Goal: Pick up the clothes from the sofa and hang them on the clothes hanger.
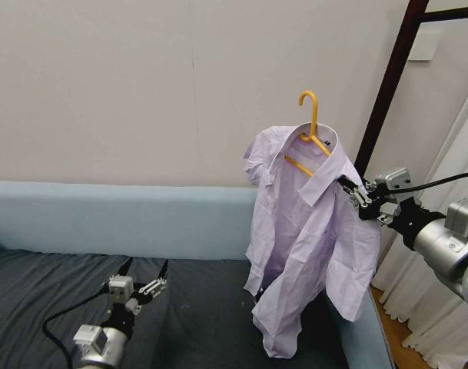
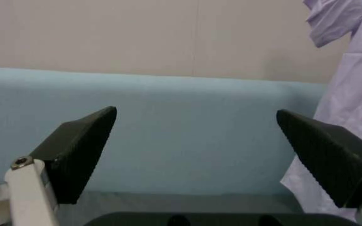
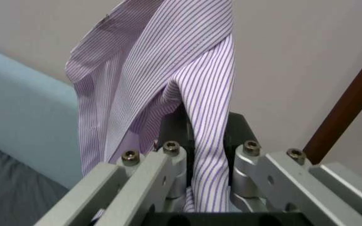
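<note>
- The left gripper [image 1: 145, 270] is low on the robot's left. It is held above the dark seat with its fingers spread wide and nothing between them. In its own wrist view the two black ribbed pads [image 2: 80, 146] frame the pale blue backrest.
- The sofa [image 1: 118, 219] runs across the scene below a plain wall [image 1: 141, 77]. It has a light blue backrest and a dark grey seat cushion.
- The shirt [image 1: 310, 231] is pale lilac with fine stripes. It hangs in the air over the right end of the sofa, well apart from the left gripper. Its collar is spread open, one short sleeve juts out toward the wall, and its hem falls in front of the seat's right end.
- A dark pole [image 1: 387, 84] slants up behind the shirt on the right, with a white curtain [image 1: 418, 307] below it.
- The right gripper [image 1: 353, 189] reaches in from the robot's right at the shirt's shoulder. Its fingers are closed tightly on a fold of the striped cloth. The cloth hides whether the hanger's arm is also caught in that pinch.
- The hanger [image 1: 312, 123] is yellow and sits inside the collar, tilted. Its hook rises above the shirt in front of the wall.
</note>
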You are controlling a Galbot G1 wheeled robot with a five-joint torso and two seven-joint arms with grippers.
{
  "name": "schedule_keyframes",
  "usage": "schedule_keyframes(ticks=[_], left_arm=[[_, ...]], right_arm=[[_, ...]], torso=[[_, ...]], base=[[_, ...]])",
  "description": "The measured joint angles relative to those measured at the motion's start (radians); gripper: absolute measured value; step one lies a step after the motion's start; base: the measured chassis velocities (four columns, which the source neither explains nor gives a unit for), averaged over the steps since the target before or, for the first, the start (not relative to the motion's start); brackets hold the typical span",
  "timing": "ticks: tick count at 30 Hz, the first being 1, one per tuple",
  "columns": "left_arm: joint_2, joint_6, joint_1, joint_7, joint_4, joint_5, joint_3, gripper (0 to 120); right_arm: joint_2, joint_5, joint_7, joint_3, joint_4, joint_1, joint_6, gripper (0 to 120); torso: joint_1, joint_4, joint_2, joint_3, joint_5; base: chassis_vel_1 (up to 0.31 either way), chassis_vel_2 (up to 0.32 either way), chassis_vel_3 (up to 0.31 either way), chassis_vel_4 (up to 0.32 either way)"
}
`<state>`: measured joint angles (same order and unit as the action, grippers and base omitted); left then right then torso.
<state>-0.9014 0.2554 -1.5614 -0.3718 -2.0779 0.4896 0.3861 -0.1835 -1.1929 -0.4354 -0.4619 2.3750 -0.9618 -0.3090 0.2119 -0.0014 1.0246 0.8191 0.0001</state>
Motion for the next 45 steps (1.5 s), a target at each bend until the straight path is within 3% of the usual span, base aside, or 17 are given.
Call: schedule_keyframes(ticks=[8, 12, 20, 27, 33, 45], left_arm=[[-0.112, 0.074, -0.109, 0.013, -0.025, -0.120, 0.022, 100], [-0.138, 0.078, -0.120, 0.013, -0.030, -0.145, 0.017, 100], [-0.138, 0.078, -0.115, 0.012, -0.031, -0.145, 0.013, 100], [-0.135, 0.077, -0.112, 0.012, -0.031, -0.142, 0.011, 100], [-0.134, 0.076, -0.110, 0.012, -0.031, -0.141, 0.010, 100], [-0.133, 0.075, -0.109, 0.011, -0.031, -0.139, 0.009, 100]], right_arm=[[-0.032, 0.013, -0.012, -0.009, 0.003, -0.011, -0.010, 8], [-0.033, 0.014, -0.034, -0.013, 0.006, -0.011, -0.025, 8], [-0.027, -0.036, -0.166, -0.052, 0.031, -0.008, -0.115, 8], [0.041, -0.267, -0.336, -0.216, 0.061, 0.008, -0.269, 8], [0.086, -0.402, -0.445, -0.379, 0.047, 0.022, -0.330, 8], [0.185, -0.443, -0.528, -0.467, -0.071, 0.046, -0.403, 8]], torso=[[0.000, -0.0003, 0.000, 0.000, 0.0000], [0.000, 0.0000, 0.000, 0.000, -0.0001], [0.000, -0.0002, 0.000, 0.000, -0.0001], [0.000, -0.0002, 0.000, 0.000, -0.0003], [0.000, -0.0002, 0.000, 0.000, -0.0003], [0.000, -0.0001, 0.000, 0.000, 0.0000]], base=[[0.000, 0.000, 0.000, 0.000], [0.000, 0.000, 0.000, 0.000], [0.000, 0.000, 0.000, 0.000], [0.000, 0.000, 0.000, 0.000], [0.000, 0.000, 0.000, 0.000], [0.000, 0.000, 0.000, 0.000]])
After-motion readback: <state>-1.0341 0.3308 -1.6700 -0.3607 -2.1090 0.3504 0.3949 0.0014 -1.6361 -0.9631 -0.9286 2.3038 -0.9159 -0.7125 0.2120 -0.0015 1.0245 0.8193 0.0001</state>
